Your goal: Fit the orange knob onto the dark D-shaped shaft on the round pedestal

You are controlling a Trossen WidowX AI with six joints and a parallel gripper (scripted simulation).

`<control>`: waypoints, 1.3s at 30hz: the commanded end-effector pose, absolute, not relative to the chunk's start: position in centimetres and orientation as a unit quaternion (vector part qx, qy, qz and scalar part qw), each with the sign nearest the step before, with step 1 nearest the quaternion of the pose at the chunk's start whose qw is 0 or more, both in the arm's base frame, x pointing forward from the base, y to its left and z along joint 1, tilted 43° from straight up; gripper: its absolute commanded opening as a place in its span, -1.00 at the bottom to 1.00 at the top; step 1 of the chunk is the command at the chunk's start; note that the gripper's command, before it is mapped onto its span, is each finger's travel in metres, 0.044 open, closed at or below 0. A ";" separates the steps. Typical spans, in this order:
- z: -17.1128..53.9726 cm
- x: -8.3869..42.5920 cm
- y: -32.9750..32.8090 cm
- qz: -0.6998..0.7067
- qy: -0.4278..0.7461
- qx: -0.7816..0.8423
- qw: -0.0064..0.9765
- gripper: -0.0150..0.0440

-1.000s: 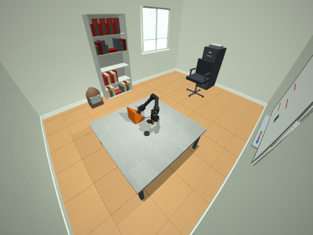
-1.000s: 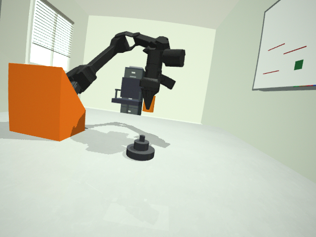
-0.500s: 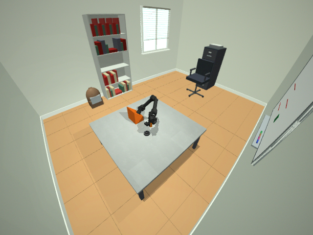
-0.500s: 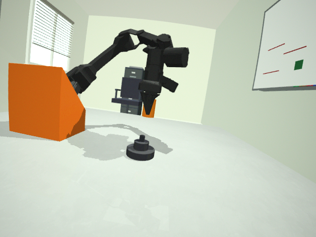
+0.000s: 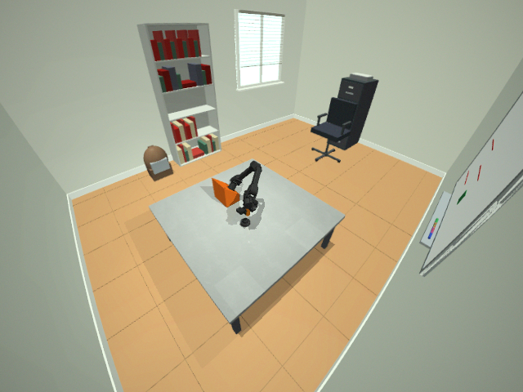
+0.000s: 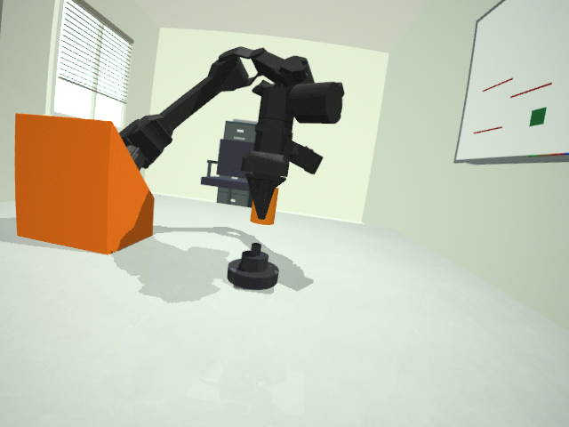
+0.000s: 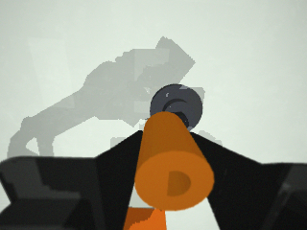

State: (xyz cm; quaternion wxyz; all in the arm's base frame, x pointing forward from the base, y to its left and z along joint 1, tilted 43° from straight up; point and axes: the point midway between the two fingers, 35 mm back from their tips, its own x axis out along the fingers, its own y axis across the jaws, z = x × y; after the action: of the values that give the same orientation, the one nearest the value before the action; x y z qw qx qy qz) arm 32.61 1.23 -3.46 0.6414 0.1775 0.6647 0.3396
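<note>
While the arm (image 5: 254,185) (image 6: 193,99) reaches out over a pale grey tabletop (image 5: 257,261) (image 6: 284,349) (image 7: 259,57), its shadow spreads in soft patches across that surface, left of and behind the pedestal in the exterior view and over the upper left of the wrist view. Orange-tan tiles cover the floor (image 5: 147,269) around the table in the top view, and the walls are a pale grey-green. A bookcase (image 5: 157,96) stands at the upper left of that frame, a window (image 5: 259,51) (image 6: 93,64) at upper centre, a dark office chair (image 5: 331,130) (image 6: 235,158) at upper right and a whiteboard (image 5: 485,177) (image 6: 509,60) at the right edge. A large orange block (image 5: 223,193) (image 6: 64,179) (image 7: 144,219) with a sloping face fills the left of the exterior view.

The knob (image 5: 248,212) (image 6: 275,207) (image 7: 163,136) is a plain orange cylinder, close to upright, its near end in the wrist view showing a D-shaped recess with the straight side toward the left. Both jaws of the gripper (image 6: 261,215) (image 7: 168,144) are closed on it. At the centre of the exterior view it hangs just above the dark, stepped round pedestal (image 5: 244,222) (image 6: 252,274) (image 7: 168,95), apart from the thin shaft (image 6: 255,249) on top.
</note>
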 end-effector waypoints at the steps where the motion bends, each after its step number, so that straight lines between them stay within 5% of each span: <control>1: -4.7 32.8 0.4 0.340 0.663 0.175 0.644 -0.49; 39: -7.5 32.5 1.6 0.343 0.661 0.174 0.644 -0.49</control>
State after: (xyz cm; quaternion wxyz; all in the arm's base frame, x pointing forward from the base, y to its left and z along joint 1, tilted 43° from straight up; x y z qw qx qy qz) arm 32.47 1.55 -7.53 0.6437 0.1711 0.6618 0.3441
